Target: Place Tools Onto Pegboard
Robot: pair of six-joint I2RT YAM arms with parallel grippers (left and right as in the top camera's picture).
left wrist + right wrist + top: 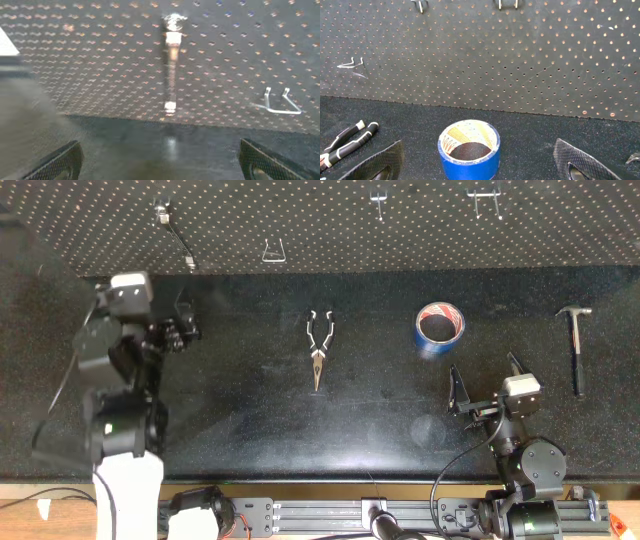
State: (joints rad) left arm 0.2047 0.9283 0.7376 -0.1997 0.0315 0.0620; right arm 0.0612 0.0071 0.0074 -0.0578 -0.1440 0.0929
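Two pairs of jaws stand wide open and empty. The right gripper (483, 368) faces the blue tape roll (469, 149), lying hole-up on the table (250, 420) near the pegboard (520, 65). We judge it the next pick, so we should drop one finger into the hole, pinch the wall, then lift toward a free hook (378, 202). The left gripper (160, 159) hangs before a hung tool (171, 65); pliers (319, 348) and hammer (574, 345) lie on the table.

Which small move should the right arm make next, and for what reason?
Probably ease the right gripper forward toward the blue tape roll. Its fingers stand open, and the roll lies untouched on the table, straight ahead between them. It seems the closest loose tool to that arm; the pliers and the hammer lie off to either side.
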